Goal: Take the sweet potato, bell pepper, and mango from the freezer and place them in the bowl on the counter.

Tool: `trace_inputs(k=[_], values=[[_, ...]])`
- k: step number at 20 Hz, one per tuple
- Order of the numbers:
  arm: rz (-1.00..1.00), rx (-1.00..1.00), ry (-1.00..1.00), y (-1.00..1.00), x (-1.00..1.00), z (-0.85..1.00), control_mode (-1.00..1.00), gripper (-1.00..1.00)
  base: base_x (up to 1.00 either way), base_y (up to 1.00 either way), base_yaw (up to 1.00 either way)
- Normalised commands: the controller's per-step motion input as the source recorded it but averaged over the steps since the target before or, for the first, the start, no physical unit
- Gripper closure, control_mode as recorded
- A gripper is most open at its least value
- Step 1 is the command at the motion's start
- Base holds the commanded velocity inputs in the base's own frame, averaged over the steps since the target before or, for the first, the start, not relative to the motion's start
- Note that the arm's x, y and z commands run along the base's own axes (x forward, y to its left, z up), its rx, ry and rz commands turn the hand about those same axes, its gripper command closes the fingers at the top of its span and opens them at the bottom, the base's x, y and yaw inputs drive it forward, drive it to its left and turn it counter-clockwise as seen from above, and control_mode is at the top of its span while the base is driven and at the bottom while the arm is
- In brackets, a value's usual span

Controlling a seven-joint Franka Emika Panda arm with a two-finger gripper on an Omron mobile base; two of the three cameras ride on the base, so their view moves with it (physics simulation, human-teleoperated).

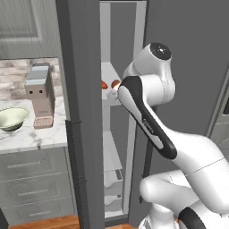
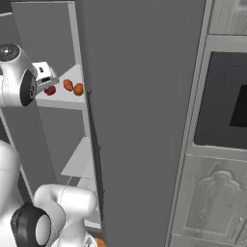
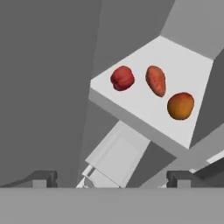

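The jaws (image 3: 111, 177) stand wide apart and empty, both tips low in the hand view, short of the freezer (image 1: 82, 112) shelf (image 3: 175, 65). On that pale shelf lie three items in a row, apart from one another: the bell pepper (image 3: 122, 78) nearest the shelf's front corner, the sweet potato (image 3: 156, 80) in the middle, the mango (image 3: 180, 106) beside it. In the right base view they appear as pepper (image 2: 49, 90), sweet potato (image 2: 68, 85) and mango (image 2: 78, 89). Lower shelves and drawers sit beneath. To the left of the freezer, the bowl (image 1: 11, 118) rests on the marble counter (image 1: 31, 136), near a coffee machine (image 1: 40, 96).
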Motion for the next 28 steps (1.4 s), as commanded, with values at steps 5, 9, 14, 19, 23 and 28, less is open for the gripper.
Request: trace_inputs(k=[5,9,14,19,23,28], values=[[0.17,-0.13,-0.01,0.06,0.02,0.11,-1.00,-1.00,0.00,0.00,0.00],[0.24,-0.17,0.00,0.00,0.10,0.06,-1.00,-1.00,0.00,0.00,0.00],[0.22,-0.23,0.00,0.00,0.02,0.02,-1.00,-1.00,0.00,0.00,0.00],[0.12,-0.25,0.00,0.00,0.05,0.00,-1.00,-1.00,0.00,0.00,0.00],[0.02,-0.12,0.05,0.00,0.28,0.04,-1.00,-1.00,0.00,0.00,0.00],[0.00,-0.04,0.07,0.12,0.41,0.05,-1.00,-1.00,0.00,0.00,0.00]])
